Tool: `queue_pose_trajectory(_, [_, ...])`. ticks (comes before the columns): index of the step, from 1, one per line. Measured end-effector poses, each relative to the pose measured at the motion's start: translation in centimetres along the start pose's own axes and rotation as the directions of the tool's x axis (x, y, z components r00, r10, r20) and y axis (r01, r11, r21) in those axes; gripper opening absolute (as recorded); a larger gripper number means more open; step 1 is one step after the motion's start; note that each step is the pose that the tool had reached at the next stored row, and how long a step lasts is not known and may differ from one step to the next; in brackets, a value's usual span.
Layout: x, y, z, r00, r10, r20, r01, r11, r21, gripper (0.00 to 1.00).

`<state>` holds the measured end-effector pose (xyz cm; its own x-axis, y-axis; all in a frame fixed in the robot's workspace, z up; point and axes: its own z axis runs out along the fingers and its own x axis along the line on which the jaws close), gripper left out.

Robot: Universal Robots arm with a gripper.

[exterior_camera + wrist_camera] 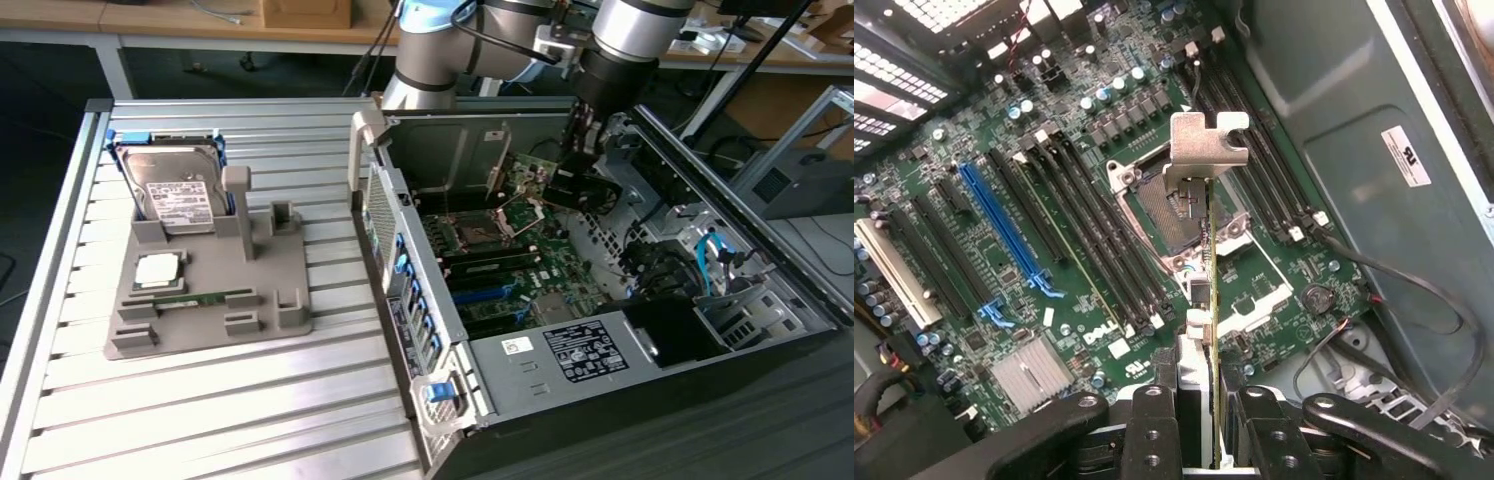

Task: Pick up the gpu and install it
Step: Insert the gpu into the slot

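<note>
Wrist view: hand [1201, 425] holds gpu [1203, 150] edge-on over motherboard [964, 300] slots.

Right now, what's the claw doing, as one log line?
claw: shut on gpu | where: inside computer case, over motherboard | grey holder: has hard drive

A ribbed metal table [214, 410] stands before wooden desks [160, 18]; the floor [34, 150] looks dark.
</note>
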<state>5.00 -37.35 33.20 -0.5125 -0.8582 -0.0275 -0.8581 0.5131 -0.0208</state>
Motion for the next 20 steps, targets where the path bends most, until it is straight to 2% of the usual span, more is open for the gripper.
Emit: queue_pose_trajectory(20, [0.00,0.00,0.05,0.9964,-0.085,0.0011,0.085,0.9964,-0.0018,0.27])
